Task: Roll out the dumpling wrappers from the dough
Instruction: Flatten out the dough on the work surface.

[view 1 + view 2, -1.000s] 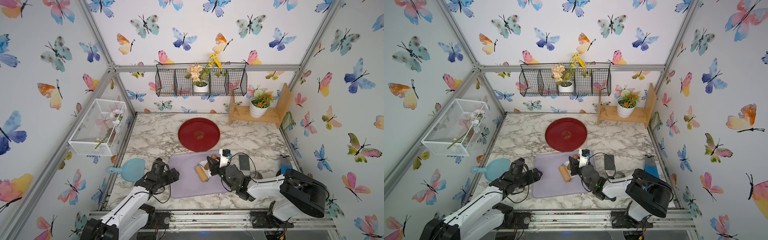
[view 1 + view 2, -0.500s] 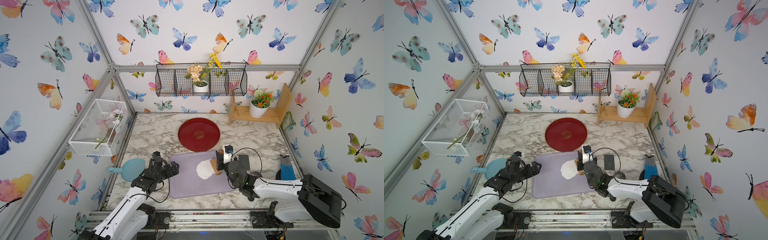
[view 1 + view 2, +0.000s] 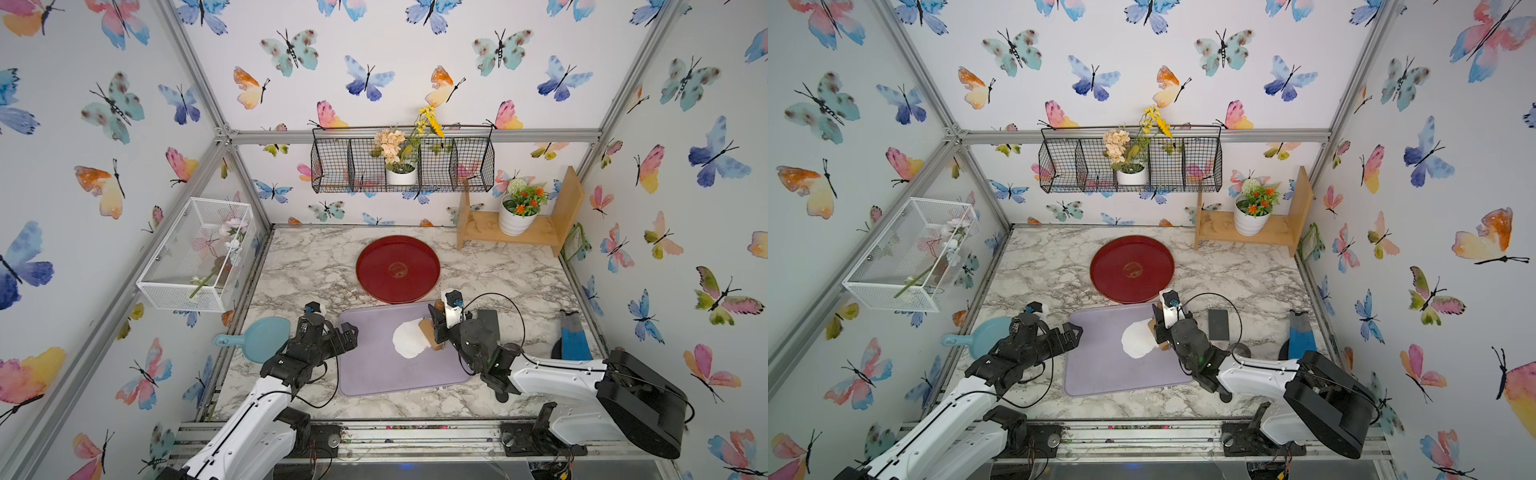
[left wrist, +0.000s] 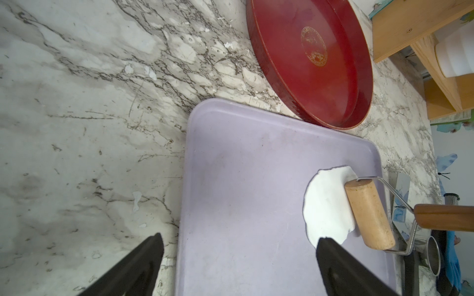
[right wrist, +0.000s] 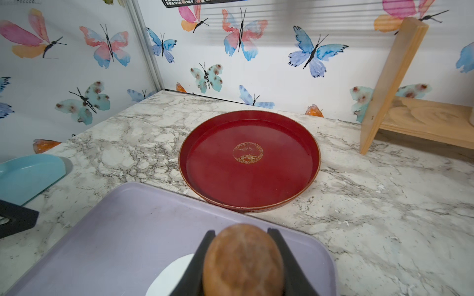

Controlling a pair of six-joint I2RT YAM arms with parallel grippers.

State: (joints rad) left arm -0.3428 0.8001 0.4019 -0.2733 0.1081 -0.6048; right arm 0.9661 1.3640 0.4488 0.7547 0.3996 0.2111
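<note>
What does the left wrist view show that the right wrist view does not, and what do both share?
Left wrist only: the roller with its barrel and wire frame resting on the dough. Right wrist only: the blue pan, and the right pincer shut on the roller's handle. Both: dough, red tray, purple mat, marble counter.

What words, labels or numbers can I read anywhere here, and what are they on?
Nothing here reads clearly.
Gold round emblem in the middle of the red tray: it may hold lettering, but it is too small to read.
Printed slip beside the wooden shelf: lines of print, too blurred to read.
</note>
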